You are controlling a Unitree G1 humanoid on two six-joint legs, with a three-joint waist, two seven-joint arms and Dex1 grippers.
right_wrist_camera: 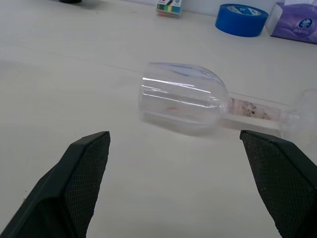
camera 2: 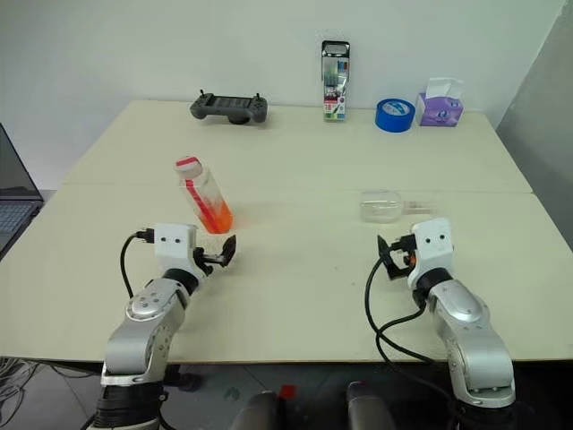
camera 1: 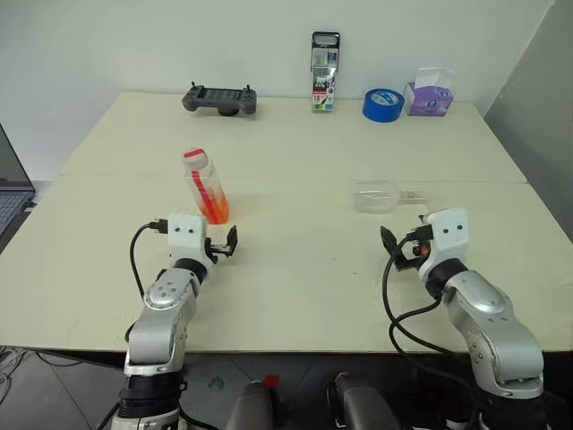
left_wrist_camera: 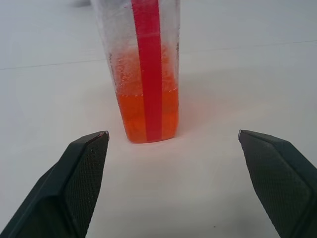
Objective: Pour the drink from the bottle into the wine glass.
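Left eye view: cream table, white wall behind.

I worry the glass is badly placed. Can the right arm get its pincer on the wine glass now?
Probably yes. The wine glass lies on its side just ahead of the open right pincer, with bare table between them.

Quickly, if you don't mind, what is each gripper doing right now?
Left gripper: open, empty, facing the bottle.
Right gripper: open, empty, facing the wine glass lying on its side.
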